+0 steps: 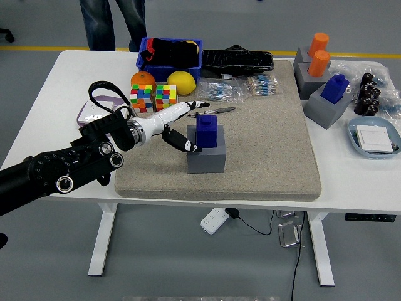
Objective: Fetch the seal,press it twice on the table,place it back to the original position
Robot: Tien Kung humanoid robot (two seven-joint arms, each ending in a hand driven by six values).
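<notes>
I see a white tabletop (44,113) on grey floor, tan mat (263,144) mid-frame. Left hand (185,123) centre-left, fingers spread, gripping nothing, just left of the blue seal (206,130). Seal sits upright in its grey holder (206,158) on the mat.

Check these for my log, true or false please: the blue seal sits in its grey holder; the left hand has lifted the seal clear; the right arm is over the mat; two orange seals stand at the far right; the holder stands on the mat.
1. The blue seal sits in its grey holder. True.
2. The left hand has lifted the seal clear. False: the seal is in the holder, the hand open beside it.
3. The right arm is over the mat. False: it is out of view.
4. Two orange seals stand at the far right. True.
5. The holder stands on the mat. True.
</notes>
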